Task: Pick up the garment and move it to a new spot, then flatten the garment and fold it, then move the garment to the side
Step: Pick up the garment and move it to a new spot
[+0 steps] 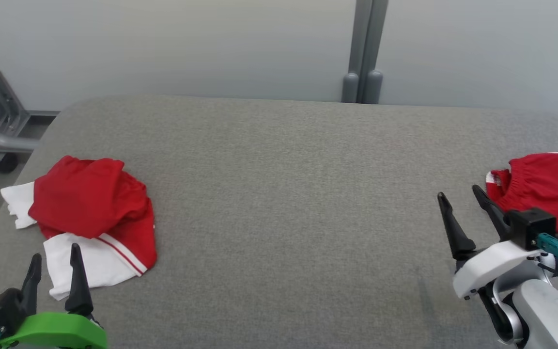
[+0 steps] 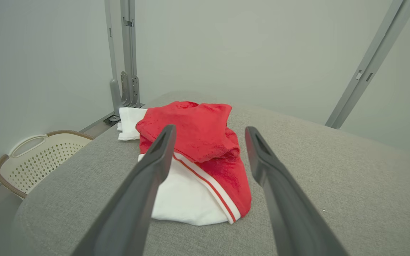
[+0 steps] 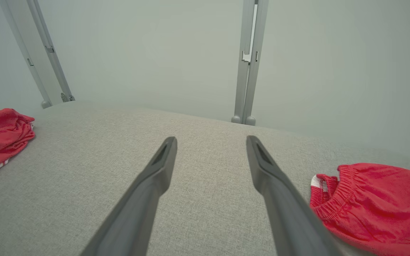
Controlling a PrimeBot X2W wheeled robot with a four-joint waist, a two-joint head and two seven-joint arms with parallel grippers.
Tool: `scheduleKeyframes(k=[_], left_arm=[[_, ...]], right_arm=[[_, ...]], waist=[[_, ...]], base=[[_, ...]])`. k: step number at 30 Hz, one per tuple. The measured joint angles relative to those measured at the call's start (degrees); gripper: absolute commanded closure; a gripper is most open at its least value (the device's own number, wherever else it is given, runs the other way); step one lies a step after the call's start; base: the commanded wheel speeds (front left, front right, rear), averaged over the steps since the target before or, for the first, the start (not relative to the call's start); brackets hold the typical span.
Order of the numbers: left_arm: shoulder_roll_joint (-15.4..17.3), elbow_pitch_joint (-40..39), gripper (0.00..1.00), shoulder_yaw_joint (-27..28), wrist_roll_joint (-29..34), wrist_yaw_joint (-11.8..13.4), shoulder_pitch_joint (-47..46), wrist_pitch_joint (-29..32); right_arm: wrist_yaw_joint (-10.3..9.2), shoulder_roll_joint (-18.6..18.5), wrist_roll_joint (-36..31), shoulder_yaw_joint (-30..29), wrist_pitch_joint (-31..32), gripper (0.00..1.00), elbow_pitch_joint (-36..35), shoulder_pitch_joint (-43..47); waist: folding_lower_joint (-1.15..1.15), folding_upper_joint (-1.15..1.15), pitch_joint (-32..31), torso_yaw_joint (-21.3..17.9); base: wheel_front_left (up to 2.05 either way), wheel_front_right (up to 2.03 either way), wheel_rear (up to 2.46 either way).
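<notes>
Grey table (image 1: 279, 160): wide bare middle. Heap (image 1: 92, 213), red and white, lies crumpled at the near left, close to the edge; likely the garment. Red shorts (image 1: 550, 184) at the right edge. Both claws released and empty: left gripper (image 1: 56, 252) just short of the heap, right gripper (image 1: 458, 192) just beside the shorts. Risks: the heap's layers are bunched, so a shallow pinch may lift one fold only. The rest could then drag off the left edge.
</notes>
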Motion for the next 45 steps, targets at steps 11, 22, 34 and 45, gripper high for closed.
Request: scheduleKeyframes(k=[11, 22, 34, 45], left_arm=[[-0.53, -1.63, 0.00, 3.04, -1.30, 0.47, 2.14, -0.48], [-0.79, -1.78, 0.00, -0.59, -1.56, -0.22, 0.72, -0.29], [-3.23, 5.50, 0.00, -1.51, -8.13, -0.67, -13.00, 12.60], [-6.03, 14.73, 0.00, 4.93, -16.92, 0.49, -26.47, 21.92]], right_arm=[[0.96, 2.21, -1.35, 2.63, 0.00, 0.00, 0.04, -2.12], [0.10, 1.31, -1.49, 0.10, -0.01, 0.00, -0.19, -0.91], [-0.14, 1.16, -3.27, 1.72, 2.53, 0.00, -3.76, -1.08], [-0.58, -1.74, -4.42, 0.13, 3.90, 0.00, -6.55, -1.20]], waist=[[0.00, 0.00, -0.03, 7.51], [0.00, 0.00, 0.32, 15.63], [0.00, 0.00, 5.44, 15.78], [0.00, 0.00, 12.09, 8.84]], base=[[0.00, 0.00, 0.00], [0.00, 0.00, 0.00], [0.00, 0.00, 0.00], [0.00, 0.00, 0.00]])
